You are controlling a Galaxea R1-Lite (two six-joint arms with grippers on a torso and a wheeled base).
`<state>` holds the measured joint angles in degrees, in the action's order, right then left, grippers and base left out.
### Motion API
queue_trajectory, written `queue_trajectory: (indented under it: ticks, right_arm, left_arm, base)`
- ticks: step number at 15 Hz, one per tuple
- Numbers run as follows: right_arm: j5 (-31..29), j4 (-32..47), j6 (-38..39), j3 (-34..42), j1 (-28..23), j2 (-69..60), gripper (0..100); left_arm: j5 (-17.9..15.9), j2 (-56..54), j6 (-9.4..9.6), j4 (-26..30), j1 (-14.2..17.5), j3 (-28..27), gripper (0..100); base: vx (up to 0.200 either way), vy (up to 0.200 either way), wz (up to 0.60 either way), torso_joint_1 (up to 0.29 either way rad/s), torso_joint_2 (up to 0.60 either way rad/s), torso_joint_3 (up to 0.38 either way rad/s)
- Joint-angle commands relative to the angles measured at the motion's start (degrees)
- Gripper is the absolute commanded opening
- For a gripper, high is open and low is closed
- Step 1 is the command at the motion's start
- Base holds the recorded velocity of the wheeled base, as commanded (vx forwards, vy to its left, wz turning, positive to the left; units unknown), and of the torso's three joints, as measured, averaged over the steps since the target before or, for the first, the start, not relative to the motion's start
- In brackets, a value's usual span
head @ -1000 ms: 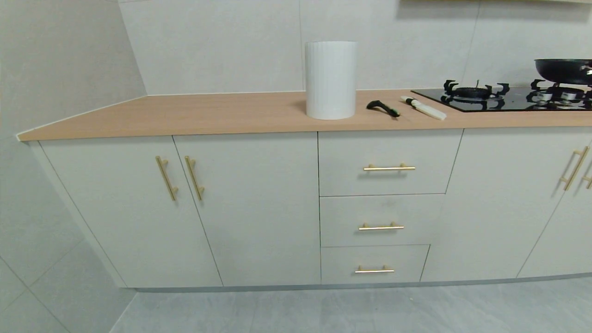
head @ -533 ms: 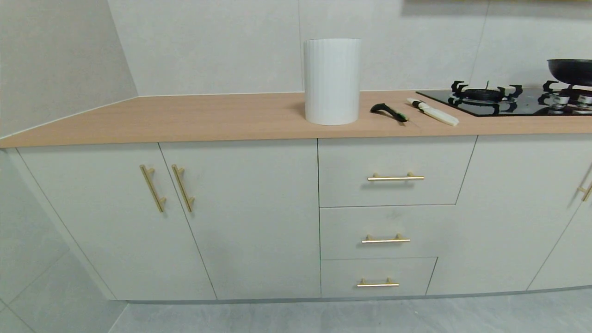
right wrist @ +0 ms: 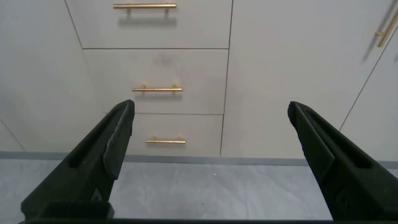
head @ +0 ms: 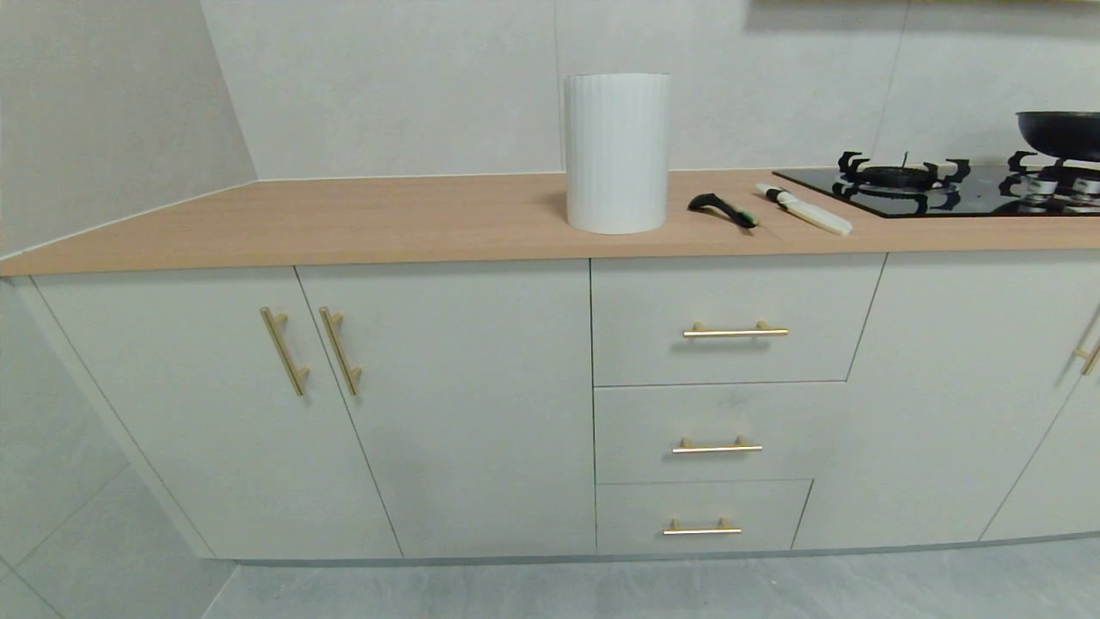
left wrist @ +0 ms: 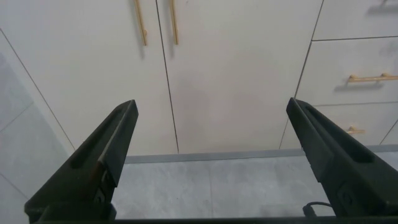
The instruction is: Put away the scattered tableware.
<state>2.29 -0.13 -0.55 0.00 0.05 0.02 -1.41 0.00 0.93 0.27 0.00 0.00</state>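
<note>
So, the wood surface (head: 387, 219) carries all the task bits, grouped toward its right part. A tall white ribbed holder (head: 617, 153) stands upright nr the front edge, above the seam btwn the cabinet doors (head: 430, 395) & the drawer stack (head: 722, 413). Just right of it lies a black utensil (head: 722, 209) w/ a green end, flat on the wood & apart from the holder. Right of that, also flat & lying at an angle, is a white utensil (head: 803, 208) w/ a black band nr its far end. It sits close to the black one but not touching it, just in front of the corner of the black hob (head: 937, 185). A dark pan (head: 1061, 133) rests on the far-right burner. All 3 drawers are closed, each w/ a gold bar handle, and the doors are closed too. The left claw (left wrist: 214, 162) hangs low in front of the doors, above the grey floor (head: 601, 593), w/ its fingers (left wrist: 106, 165) spread wide & nothing btwn them. The right claw (right wrist: 211, 162) hangs low facing the drawers, w/ its fingers (right wrist: 102, 158) likewise wide apart & holding nothing. Both claws are well apart from the utensils.
</note>
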Motion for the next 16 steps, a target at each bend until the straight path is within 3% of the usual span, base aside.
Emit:
queue_trajectory:
  ticks: [1,2,3,4,7,12,16]
  right_arm:
    - [0.1,0.0,-0.1,0.0,0.0,0.2,100]
    - [0.1,-0.2,-0.2,-0.9,0.0,0.2,100]
    - [0.8,0.2,2.7,-11.2,1.3,3.7,100]
    - [1.1,2.2,3.9,-15.2,3.3,8.1,100]
    - [4.7,5.1,0.3,-18.0,7.1,25.5,100]
    - [4.6,5.1,-1.4,-26.2,10.1,54.3,100]
    - [4.5,-8.5,-1.3,-32.6,11.9,81.6,100]
  left_arm:
    - [0.0,0.1,0.04,0.0,0.0,0.0,100]
    - [0.0,0.0,0.04,0.0,0.0,0.0,100]
    - [0.0,0.1,-0.05,0.0,0.0,0.0,100]
    - [0.0,0.0,-0.05,0.0,0.0,0.0,100]
    - [0.0,0.1,-0.05,0.0,0.0,0.0,100]
    - [0.0,0.1,0.04,0.0,0.0,0.0,100]
    - [0.0,0.0,-0.05,0.0,0.0,0.0,100]
  base:
    - [0.000,0.000,0.00,0.000,0.00,0.000]
    - [0.000,0.000,0.00,0.000,0.00,0.000]
    - [0.000,0.000,0.00,0.000,0.00,0.000]
    - [0.000,0.000,0.00,0.000,0.00,0.000]
    - [0.000,0.000,0.00,0.000,0.00,0.000]
    - [0.000,0.000,0.00,0.000,0.00,0.000]
    - [0.000,0.000,0.00,0.000,0.00,0.000]
